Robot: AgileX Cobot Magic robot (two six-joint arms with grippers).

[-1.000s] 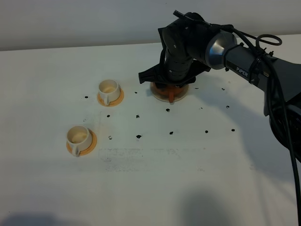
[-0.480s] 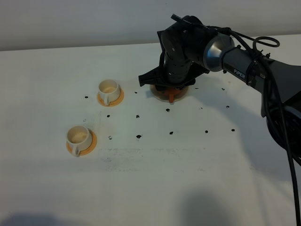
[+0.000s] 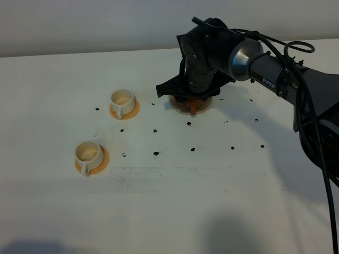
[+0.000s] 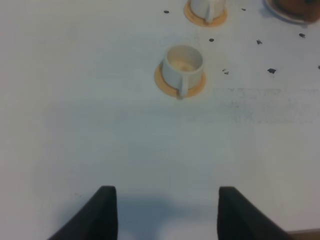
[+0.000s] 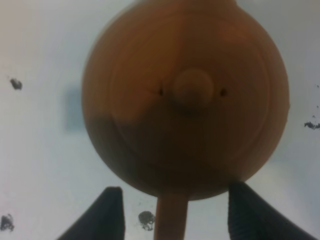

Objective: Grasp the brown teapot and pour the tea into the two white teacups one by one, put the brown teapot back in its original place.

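Your right arm [image 3: 275,79] reaches in from the right side with its wrist folded steeply down. Your right hand [image 5: 175,207] points straight below, fingers spread wide and clamping nothing. Your left hand [image 4: 162,200] sits low, fingers apart and empty.

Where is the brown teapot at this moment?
In the exterior high view the brown teapot sits right of centre, under the right pincer, right of the farther white teacup.
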